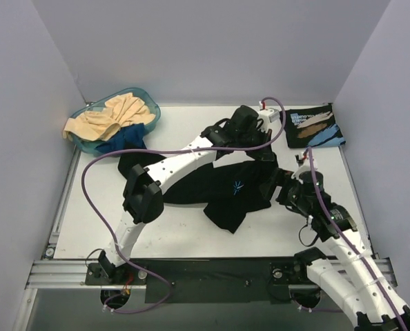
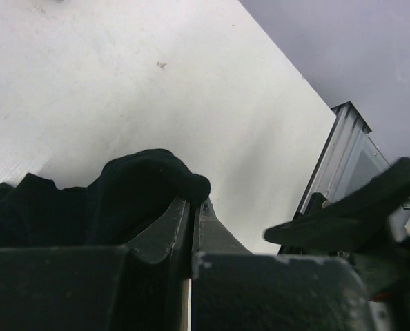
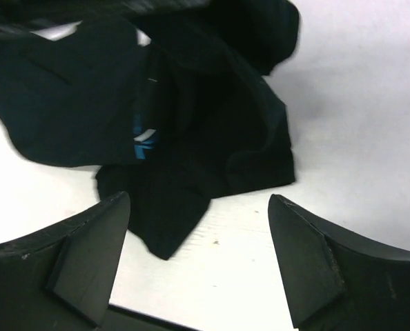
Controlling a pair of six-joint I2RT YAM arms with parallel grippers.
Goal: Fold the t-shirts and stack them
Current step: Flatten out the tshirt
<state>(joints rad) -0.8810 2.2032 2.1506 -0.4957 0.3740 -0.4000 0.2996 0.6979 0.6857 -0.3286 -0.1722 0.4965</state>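
Note:
A plain black t-shirt (image 1: 219, 189) with a small blue mark lies crumpled in the middle of the table. My left gripper (image 1: 266, 153) is shut on a fold of it (image 2: 150, 183) at its far right edge, well above the table. My right gripper (image 1: 288, 192) is open and empty, hovering by the shirt's right corner (image 3: 191, 200). A folded black printed t-shirt (image 1: 313, 125) lies at the back right. A beige t-shirt (image 1: 112, 116) and a dark blue one (image 1: 122, 138) lie in the teal basin.
The teal plastic basin (image 1: 152, 110) stands at the back left corner. Grey walls close in the table on three sides. A metal rail (image 1: 212, 272) runs along the near edge; the table's near rail shows in the left wrist view (image 2: 339, 155).

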